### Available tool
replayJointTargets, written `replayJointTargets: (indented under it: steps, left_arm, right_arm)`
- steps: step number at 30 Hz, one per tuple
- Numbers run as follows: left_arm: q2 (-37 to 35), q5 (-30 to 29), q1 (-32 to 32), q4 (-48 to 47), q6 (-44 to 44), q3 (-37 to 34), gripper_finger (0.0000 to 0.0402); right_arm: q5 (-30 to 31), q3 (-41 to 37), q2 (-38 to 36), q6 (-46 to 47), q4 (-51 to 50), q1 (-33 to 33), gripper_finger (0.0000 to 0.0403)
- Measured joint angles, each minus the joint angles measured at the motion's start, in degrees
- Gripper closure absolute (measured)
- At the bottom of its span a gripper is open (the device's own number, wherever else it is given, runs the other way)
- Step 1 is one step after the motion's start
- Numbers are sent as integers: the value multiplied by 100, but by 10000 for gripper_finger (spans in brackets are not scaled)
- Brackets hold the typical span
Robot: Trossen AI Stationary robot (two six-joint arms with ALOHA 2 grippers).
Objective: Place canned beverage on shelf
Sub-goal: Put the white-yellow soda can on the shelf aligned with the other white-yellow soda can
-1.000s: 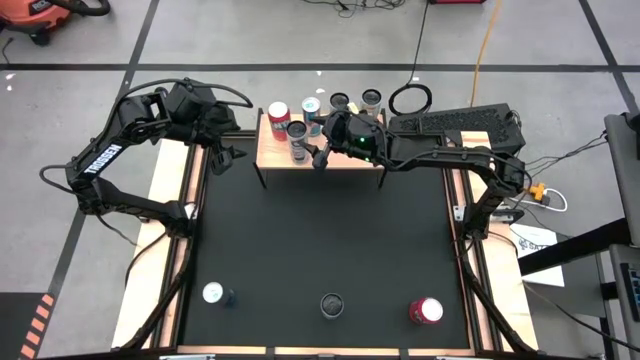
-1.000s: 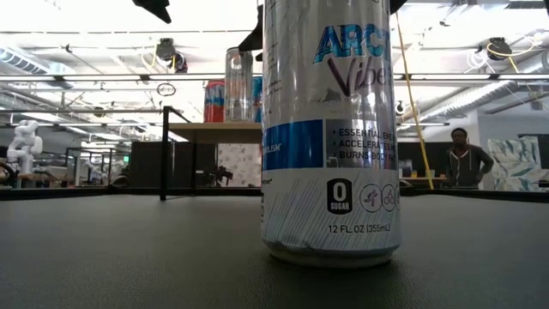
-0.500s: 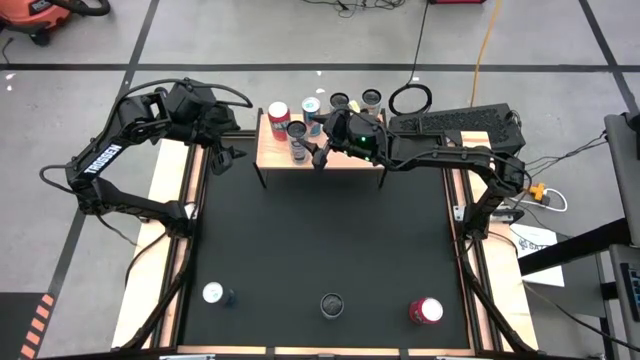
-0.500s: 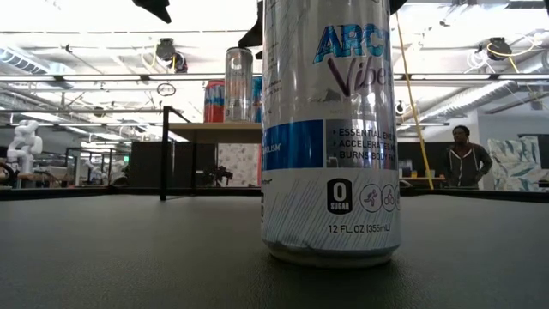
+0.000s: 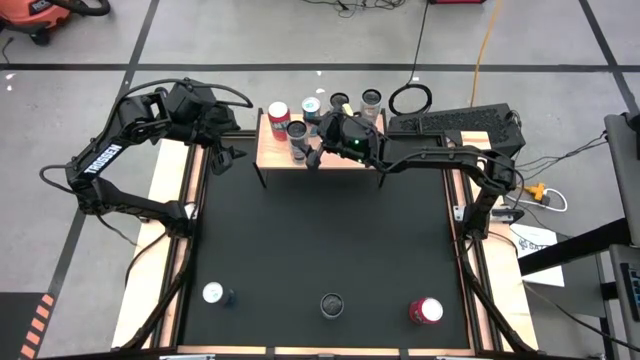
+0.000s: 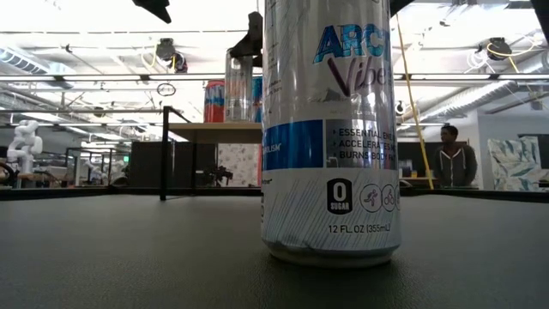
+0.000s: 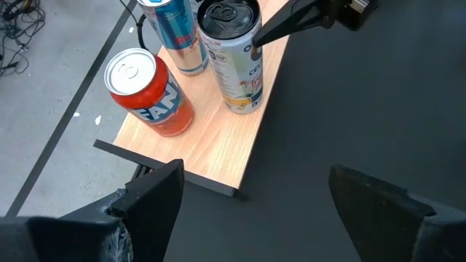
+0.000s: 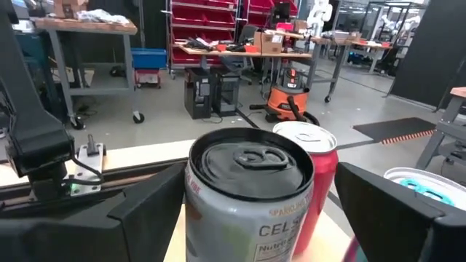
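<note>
The right hand (image 5: 308, 158) is at the shelf (image 5: 345, 155), fingers spread wide on either side of a silver can (image 8: 247, 196) without gripping it. That can stands upright on the shelf board beside a red can (image 7: 145, 91) and a blue can (image 7: 173, 33). The left hand (image 7: 255, 204) waits, released, above the shelf's left end. Three more cans stand along the near edge of the desk (image 5: 320, 240).

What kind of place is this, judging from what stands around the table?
Most likely a robotics lab or workshop: red parts-bin racks and cluttered workbenches line the room, an orange shop vacuum stands on the concrete floor, and a white humanoid robot stands farther off.
</note>
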Motion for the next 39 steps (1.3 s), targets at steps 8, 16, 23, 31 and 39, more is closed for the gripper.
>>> replayJointTargets:
  steps: [8,16,23,31,39]
  left_arm:
    - [0,0,-2,0,-2,-2,63]
    - [0,0,0,-2,-2,0,63]
    - [0,0,0,-2,-3,-2,63]
    - [0,0,0,-20,-15,0,63]
    - [0,1,-1,-23,-20,-2,63]
  right_arm:
    - [-5,-2,0,1,-156,-4,99]
    - [-7,-2,-2,19,-205,-4,194]
    - [-6,-2,-156,88,-567,-4,205]
    - [-4,-13,-699,66,-1646,7,206]
    - [54,-22,-1167,112,-2287,7,208]
